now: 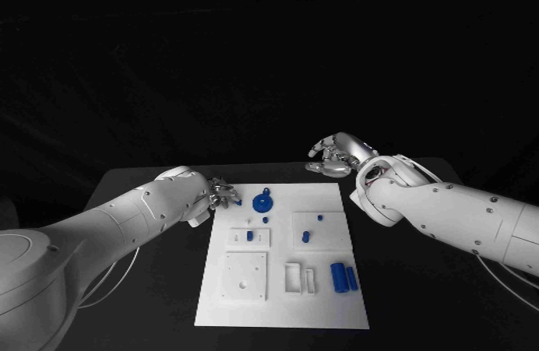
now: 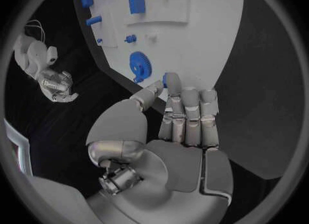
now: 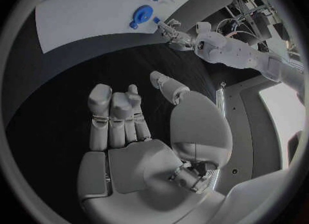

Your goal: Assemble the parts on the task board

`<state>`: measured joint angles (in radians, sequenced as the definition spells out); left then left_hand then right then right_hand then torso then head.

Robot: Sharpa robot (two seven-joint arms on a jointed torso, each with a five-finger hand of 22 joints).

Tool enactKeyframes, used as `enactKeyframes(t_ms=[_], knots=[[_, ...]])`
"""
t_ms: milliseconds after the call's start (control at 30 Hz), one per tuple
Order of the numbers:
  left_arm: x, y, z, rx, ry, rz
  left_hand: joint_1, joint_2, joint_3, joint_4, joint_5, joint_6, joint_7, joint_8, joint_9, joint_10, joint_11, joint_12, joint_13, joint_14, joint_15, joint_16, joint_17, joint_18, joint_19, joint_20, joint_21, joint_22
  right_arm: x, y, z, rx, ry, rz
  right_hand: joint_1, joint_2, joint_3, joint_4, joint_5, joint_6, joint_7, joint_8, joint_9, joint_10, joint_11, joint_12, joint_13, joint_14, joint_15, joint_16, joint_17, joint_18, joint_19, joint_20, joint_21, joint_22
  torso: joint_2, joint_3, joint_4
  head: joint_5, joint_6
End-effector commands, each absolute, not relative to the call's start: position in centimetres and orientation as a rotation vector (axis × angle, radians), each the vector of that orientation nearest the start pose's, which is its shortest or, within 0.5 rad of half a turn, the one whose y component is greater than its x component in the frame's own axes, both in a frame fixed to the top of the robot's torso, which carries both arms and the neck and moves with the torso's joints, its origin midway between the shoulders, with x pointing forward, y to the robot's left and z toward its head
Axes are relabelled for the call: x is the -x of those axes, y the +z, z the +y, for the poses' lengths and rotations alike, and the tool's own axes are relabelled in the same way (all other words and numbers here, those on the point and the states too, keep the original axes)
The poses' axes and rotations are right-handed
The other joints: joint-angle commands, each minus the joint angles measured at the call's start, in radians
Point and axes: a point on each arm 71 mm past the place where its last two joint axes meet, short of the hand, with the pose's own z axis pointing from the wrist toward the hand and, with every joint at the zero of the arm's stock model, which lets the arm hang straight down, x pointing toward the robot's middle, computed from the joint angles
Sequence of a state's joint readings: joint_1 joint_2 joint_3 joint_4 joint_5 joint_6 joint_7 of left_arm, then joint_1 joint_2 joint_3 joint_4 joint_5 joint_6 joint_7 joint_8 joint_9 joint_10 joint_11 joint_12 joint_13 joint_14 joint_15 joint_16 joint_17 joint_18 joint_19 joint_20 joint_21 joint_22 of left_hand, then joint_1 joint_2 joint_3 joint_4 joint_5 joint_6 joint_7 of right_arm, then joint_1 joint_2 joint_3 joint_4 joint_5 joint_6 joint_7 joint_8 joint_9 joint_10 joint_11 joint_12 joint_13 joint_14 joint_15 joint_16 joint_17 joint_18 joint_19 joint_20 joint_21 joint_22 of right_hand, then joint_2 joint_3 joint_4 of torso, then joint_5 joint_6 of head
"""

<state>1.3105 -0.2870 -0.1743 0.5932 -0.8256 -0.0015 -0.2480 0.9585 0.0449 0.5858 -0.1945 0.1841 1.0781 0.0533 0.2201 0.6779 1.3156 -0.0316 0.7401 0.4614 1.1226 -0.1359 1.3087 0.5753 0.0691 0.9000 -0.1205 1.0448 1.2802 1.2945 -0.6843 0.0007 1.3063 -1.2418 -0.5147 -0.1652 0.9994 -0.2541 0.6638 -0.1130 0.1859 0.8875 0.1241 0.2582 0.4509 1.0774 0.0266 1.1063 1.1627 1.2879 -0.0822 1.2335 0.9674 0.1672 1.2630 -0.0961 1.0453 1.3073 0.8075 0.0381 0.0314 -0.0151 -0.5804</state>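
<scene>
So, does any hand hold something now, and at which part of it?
The left hand pinches a small blue part between thumb and fingertips; only its top end shows. The right hand holds nothing.

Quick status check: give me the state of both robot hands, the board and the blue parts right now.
Left robot hand: pinching a small blue part at the board's edge.
Right robot hand: empty, fingers curled, off the board.
Task board: flat on the table.
Blue gear: lying on the board.
Two blue cylinders: lying side by side.
</scene>
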Motion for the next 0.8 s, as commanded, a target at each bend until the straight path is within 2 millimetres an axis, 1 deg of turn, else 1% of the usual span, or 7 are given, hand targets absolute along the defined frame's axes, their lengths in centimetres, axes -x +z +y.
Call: enactKeyframes(t_ms=[33, 267, 500, 567, 600, 667, 800], knots=[[-61.9, -21.3, 19.5, 0.524, -0.451, 1.998, -0.014, 0.004, 0.015, -0.018, 0.028, 0.019, 0.001, 0.040, 0.043, 0.035, -0.024, 0.005, 0.003, 0.024, -0.022, 0.008, 0.002, -0.014, 0.012, -0.114, 0.005, 0.003, -54.8, -12.5, -19.6, -0.183, 0.642, 1.436, 0.007, -0.002, -0.006, 0.000, 0.004, -0.009, 0.018, 0.004, 0.001, 0.005, 0.001, 0.005, -0.001, 0.005, 0.000, -0.004, 0.001, 0.095, 0.000, -0.005, -0.007, 0.004, 0.000, -0.0004, -0.0003, 0.002, 0.001], [-61.8, -21.1, 19.4, 0.551, -0.486, 1.953, -0.026, -0.004, 0.023, -0.034, 0.096, 0.033, -0.007, 0.051, 0.066, 0.053, -0.032, 0.009, 0.010, 0.041, -0.031, 0.016, 0.004, -0.012, 0.028, -0.121, 0.011, 0.008, -54.8, -12.5, -19.7, -0.184, 0.642, 1.434, 0.007, -0.002, -0.006, 0.001, 0.003, -0.009, 0.018, 0.004, 0.001, 0.005, 0.001, 0.005, -0.001, 0.005, -0.001, -0.004, 0.001, 0.095, 0.000, -0.005, -0.007, 0.004, 0.000, -0.0006, 0.0004, 0.004, 0.002], [-61.4, -20.2, 20.2, 0.575, -0.515, 1.902, -0.036, -0.016, 0.027, -0.048, 0.170, 0.050, -0.016, 0.059, 0.087, 0.073, -0.041, 0.011, 0.016, 0.061, -0.040, 0.024, 0.007, -0.009, 0.047, -0.127, 0.017, 0.012, -54.8, -12.5, -20.2, -0.190, 0.636, 1.433, 0.007, -0.002, -0.006, 0.001, 0.003, -0.009, 0.018, 0.004, 0.001, 0.005, 0.001, 0.005, -0.001, 0.005, -0.001, -0.004, 0.001, 0.095, 0.000, -0.005, -0.007, 0.004, -0.003, 0.0002, 0.0014, 0.009, 0.003], [-61.2, -19.7, 20.6, 0.573, -0.524, 1.890, -0.041, -0.023, 0.027, -0.053, 0.206, 0.061, -0.021, 0.064, 0.097, 0.082, -0.046, 0.012, 0.019, 0.070, -0.044, 0.027, 0.008, -0.008, 0.055, -0.129, 0.020, 0.013, -54.8, -12.5, -20.2, -0.191, 0.633, 1.434, 0.007, -0.002, -0.006, 0.001, 0.003, -0.009, 0.018, 0.004, 0.001, 0.005, 0.001, 0.005, -0.001, 0.005, -0.001, -0.004, 0.001, 0.095, 0.000, -0.005, -0.007, 0.004, -0.006, 0.0001, 0.0023, 0.012, 0.001], [-61.1, -19.4, 20.8, 0.570, -0.529, 1.887, -0.043, -0.026, 0.027, -0.055, 0.222, 0.065, -0.023, 0.065, 0.101, 0.086, -0.048, 0.013, 0.020, 0.074, -0.046, 0.029, 0.009, -0.008, 0.059, -0.131, 0.021, 0.014, -54.9, -12.5, -20.3, -0.192, 0.632, 1.434, 0.007, -0.002, -0.006, 0.001, 0.003, -0.009, 0.018, 0.004, 0.001, 0.005, 0.001, 0.005, -0.001, 0.005, -0.001, -0.004, 0.001, 0.095, 0.000, -0.005, -0.007, 0.004, -0.006, 0.0002, 0.0019, 0.014, 0.004], [-60.8, -19.1, 21.0, 0.568, -0.537, 1.884, -0.046, -0.029, 0.028, -0.059, 0.244, 0.071, -0.025, 0.068, 0.106, 0.091, -0.050, 0.014, 0.021, 0.077, -0.048, 0.030, 0.010, -0.007, 0.063, -0.132, 0.023, 0.015, -54.9, -12.5, -20.4, -0.194, 0.630, 1.435, 0.007, -0.002, -0.006, 0.001, 0.003, -0.009, 0.018, 0.004, 0.001, 0.005, 0.001, 0.005, -0.001, 0.005, -0.001, -0.005, 0.001, 0.095, 0.000, -0.005, -0.007, 0.004, -0.007, -0.0003, 0.0024, 0.014, 0.003], [-59.8, -18.7, 21.4, 0.557, -0.549, 1.878, -0.048, -0.035, 0.029, -0.065, 0.265, 0.078, -0.027, 0.069, 0.113, 0.096, -0.052, 0.014, 0.024, 0.082, -0.050, 0.031, 0.011, -0.006, 0.068, -0.134, 0.024, 0.016, -55.1, -12.7, -20.6, -0.200, 0.623, 1.436, 0.007, -0.002, -0.006, 0.001, 0.003, -0.009, 0.018, 0.004, 0.001, 0.005, 0.001, 0.005, -0.002, 0.005, -0.001, -0.005, 0.001, 0.095, 0.000, -0.005, -0.007, 0.004, -0.017, -0.0007, 0.0069, 0.015, -0.002]])
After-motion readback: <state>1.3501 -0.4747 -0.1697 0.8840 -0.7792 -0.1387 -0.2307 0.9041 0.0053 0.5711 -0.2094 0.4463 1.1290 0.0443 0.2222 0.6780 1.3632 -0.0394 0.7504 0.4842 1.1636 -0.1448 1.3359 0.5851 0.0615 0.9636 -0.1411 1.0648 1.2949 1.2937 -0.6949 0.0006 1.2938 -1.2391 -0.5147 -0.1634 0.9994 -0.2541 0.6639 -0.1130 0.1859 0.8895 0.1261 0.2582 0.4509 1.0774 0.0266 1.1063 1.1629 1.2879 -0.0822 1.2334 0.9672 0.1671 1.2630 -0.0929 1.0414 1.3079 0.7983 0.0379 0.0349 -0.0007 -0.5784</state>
